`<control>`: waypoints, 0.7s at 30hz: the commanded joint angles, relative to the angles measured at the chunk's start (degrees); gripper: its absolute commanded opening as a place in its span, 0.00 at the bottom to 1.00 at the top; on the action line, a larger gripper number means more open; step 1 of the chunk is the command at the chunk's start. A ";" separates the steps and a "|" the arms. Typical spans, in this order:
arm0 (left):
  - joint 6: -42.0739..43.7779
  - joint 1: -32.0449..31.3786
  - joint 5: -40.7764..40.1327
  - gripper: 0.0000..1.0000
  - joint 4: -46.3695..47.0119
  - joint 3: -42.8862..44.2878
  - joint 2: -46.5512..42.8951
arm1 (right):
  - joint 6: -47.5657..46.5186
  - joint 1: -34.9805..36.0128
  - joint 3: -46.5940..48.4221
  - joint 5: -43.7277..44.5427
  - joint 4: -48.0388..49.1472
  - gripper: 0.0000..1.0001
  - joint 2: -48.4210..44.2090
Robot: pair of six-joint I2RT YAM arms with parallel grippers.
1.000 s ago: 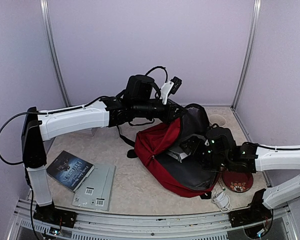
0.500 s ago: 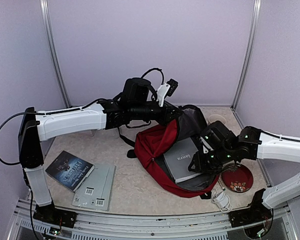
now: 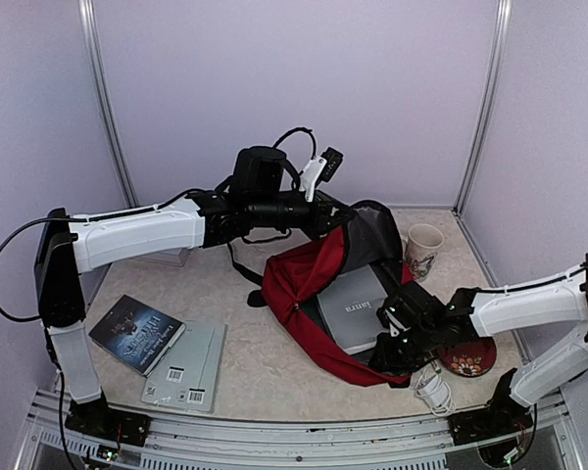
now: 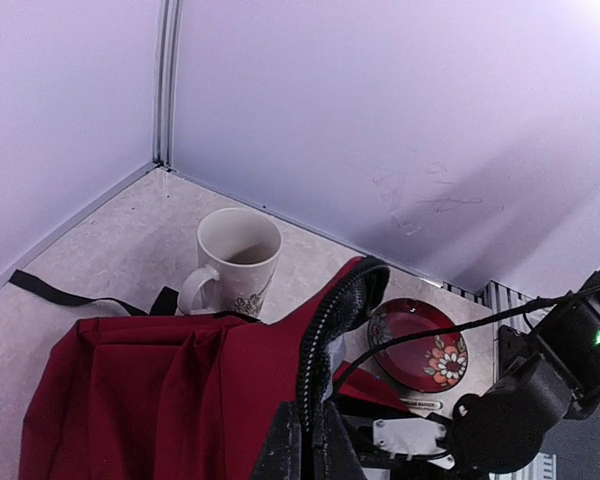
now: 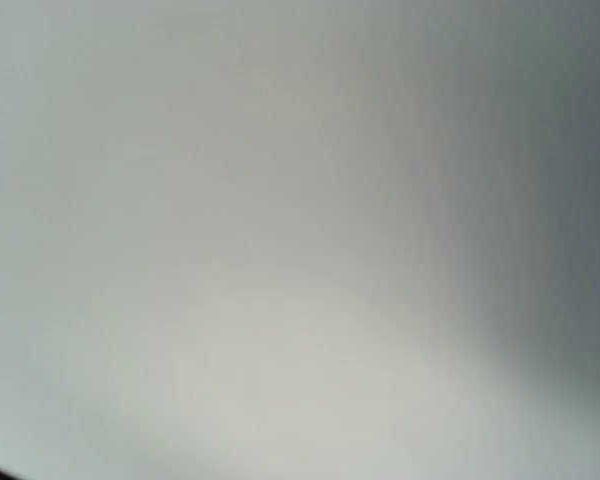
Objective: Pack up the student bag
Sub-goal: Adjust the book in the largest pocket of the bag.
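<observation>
The bag lies in the middle of the table. In the top view its long axis runs on a slant from far-left to near-right. The mouth gapes upward and toward the right arm's side. Which end is the bag's top I cannot tell for sure.

The left gripper reaches in from the far-left. Its fingers are pinched tight on the black zip edge of the bag's red flap and hold it raised above the body. The left wrist view shows the zip edge running straight down between the two closed fingers. The dark grey lining shows under the lifted flap on the far side.

A grey book lies flat inside the open bag.

The right gripper is low at the bag's near-right edge, right by the near corner of the grey book. Its fingers are a little apart and closing, but whether they hold anything, I cannot tell. Its wrist view is only a grey blur.

A mug stands upright just beyond the bag's right side. A red plate lies near the right arm. On the left, well apart from the bag, a dark book overlaps a pale booklet.
</observation>
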 commanded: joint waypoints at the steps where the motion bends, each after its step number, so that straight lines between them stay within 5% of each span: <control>1: -1.72 1.72 7.70 0.00 5.28 1.61 -0.92 | -4.77 -1.36 9.21 8.75 9.97 0.22 9.23; 14: -2.79 2.72 10.79 0.00 4.26 2.09 -0.21 | -10.49 -7.77 8.98 19.23 35.79 0.22 15.20; 21: -6.64 9.16 10.75 0.00 2.08 3.47 3.57 | -14.77 -7.23 12.62 16.71 34.92 0.20 10.69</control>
